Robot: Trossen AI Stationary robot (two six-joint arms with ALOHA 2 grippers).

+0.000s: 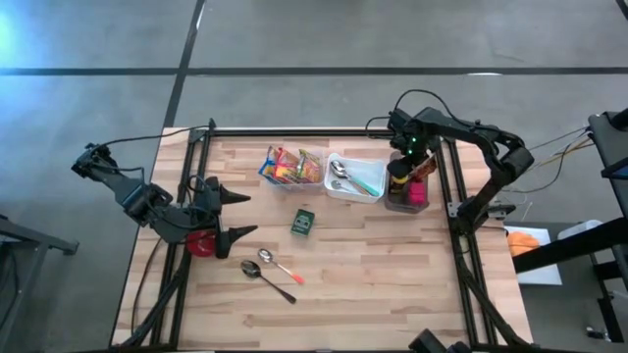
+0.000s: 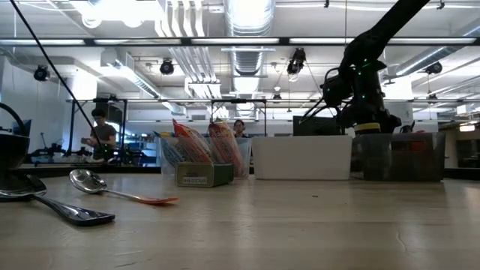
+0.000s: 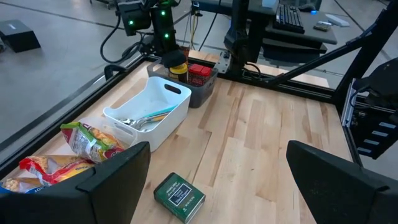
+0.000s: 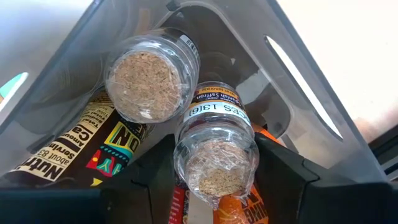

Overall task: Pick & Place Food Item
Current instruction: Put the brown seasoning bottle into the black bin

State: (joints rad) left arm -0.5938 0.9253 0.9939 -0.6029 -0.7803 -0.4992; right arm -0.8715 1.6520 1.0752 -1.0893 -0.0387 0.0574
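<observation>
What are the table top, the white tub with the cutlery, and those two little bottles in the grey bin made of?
Table top: pale wood, matte, with visible plank seams and grain.
White tub: looks like smooth moulded plastic, with a cut-out handle slot.
Two bottles in the grey bin: clear, glossy walls and tan cork stoppers, with printed labels; walls plastic or glass, I cannot tell.

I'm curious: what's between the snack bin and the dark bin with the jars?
The white bin holding utensils sits between the snack bin and dark bin, seen in the high view.

Even overhead lighting; ceiling lamps [image 2: 112, 9] glare in low view; soft shadows on table [image 1: 392, 275]; near spoon [image 2: 52, 206] blurred.
</observation>
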